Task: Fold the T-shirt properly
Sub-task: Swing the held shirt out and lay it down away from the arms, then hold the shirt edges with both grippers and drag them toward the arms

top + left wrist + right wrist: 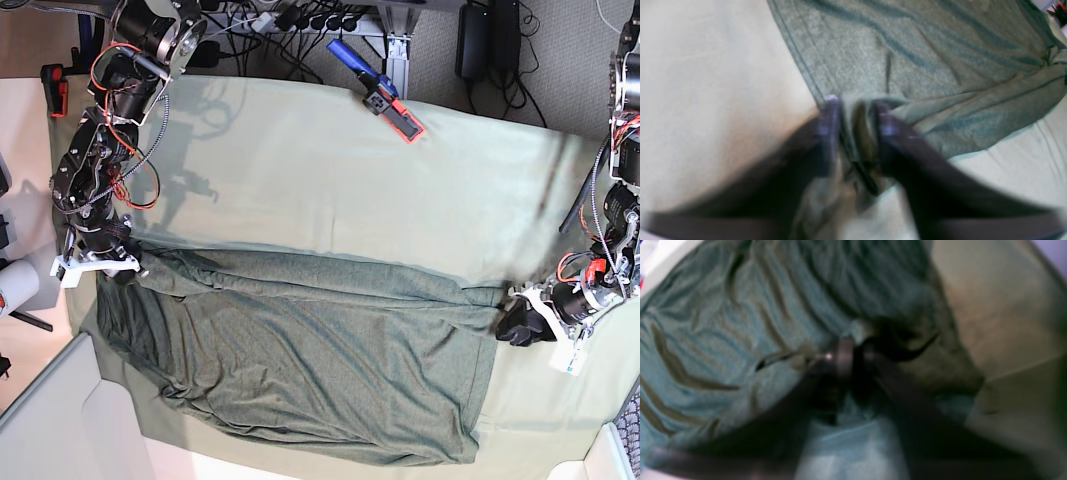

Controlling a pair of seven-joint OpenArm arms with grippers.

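Observation:
The dark olive T-shirt (300, 350) lies wrinkled across the front half of the pale green table cloth (320, 190), its far edge stretched between both grippers. My left gripper (520, 322) sits at the shirt's right end. Its fingers (829, 113) stand apart, with a loose fold of the T-shirt (907, 60) between them. My right gripper (118, 268) is at the shirt's left end. In the blurred right wrist view my right gripper (857, 351) shows a narrow gap at its tips, and the bunched T-shirt (723, 326) lies around them.
A blue and red tool (378, 92) lies at the table's back edge. A white bin wall (50, 420) stands at the front left corner. Cables and a power strip (300, 18) run behind the table. A white cylinder (15, 285) sits off the left side.

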